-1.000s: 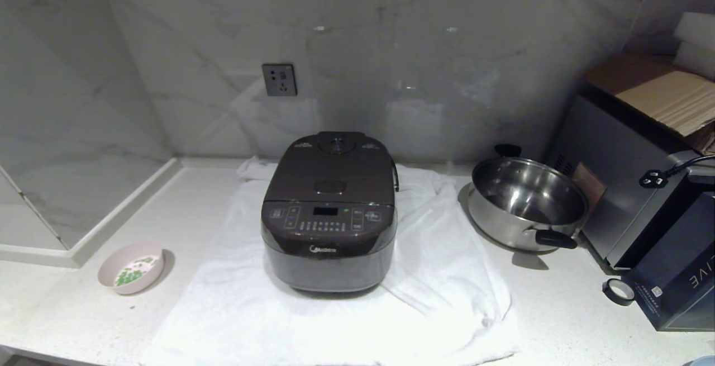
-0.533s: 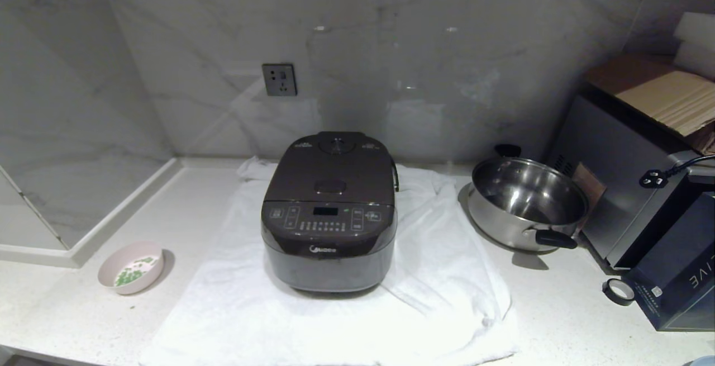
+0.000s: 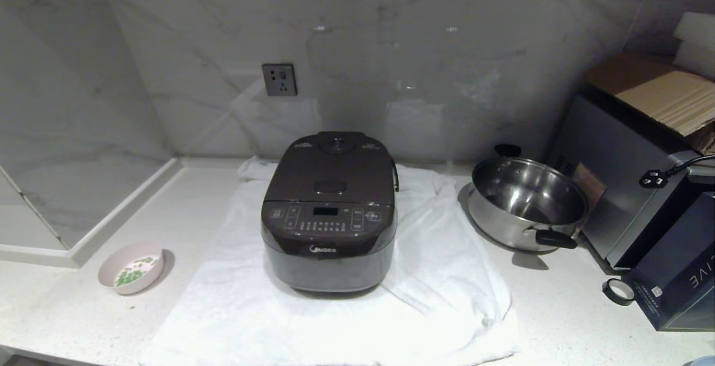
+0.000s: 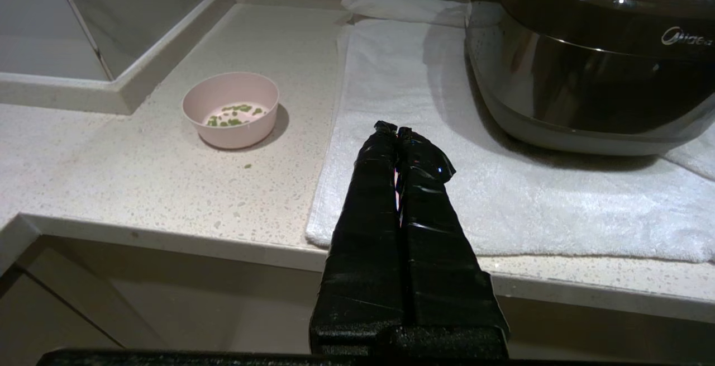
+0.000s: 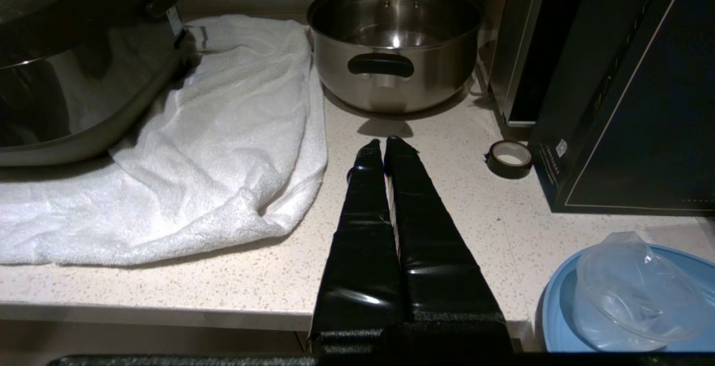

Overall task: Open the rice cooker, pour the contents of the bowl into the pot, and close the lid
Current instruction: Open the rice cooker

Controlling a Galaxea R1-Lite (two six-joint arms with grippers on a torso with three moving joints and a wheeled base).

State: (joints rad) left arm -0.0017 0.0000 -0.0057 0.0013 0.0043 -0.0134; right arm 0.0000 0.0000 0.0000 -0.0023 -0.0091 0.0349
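The rice cooker (image 3: pixel 329 212) sits with its lid (image 3: pixel 333 170) down on a white towel (image 3: pixel 435 276) at the middle of the counter (image 3: pixel 67 321). The pink bowl (image 3: pixel 131 268) of green pieces (image 3: pixel 134 270) stands well to its left. Both the left tool (image 4: pixel 397 130) and right tool (image 5: pixel 383 142) hang pinched together and empty off the counter's front edge.

A: Head view, position? 
B: High, angled down at the counter (image 3: pixel 558 321); rice cooker (image 3: pixel 329 215) centre frame, bowl (image 3: pixel 131 268) lower left, steel pan (image 3: pixel 528 204) right.

A: Left wrist view? 
B: Low, at counter edge, close behind the left gripper (image 4: pixel 397 130); shares bowl (image 4: pixel 230 109), towel (image 4: pixel 503 204) and cooker front.

A: Right wrist view? 
B: Low, behind the right gripper (image 5: pixel 384 142); shares pan (image 5: pixel 394 42), towel, tape roll (image 5: pixel 509 158).
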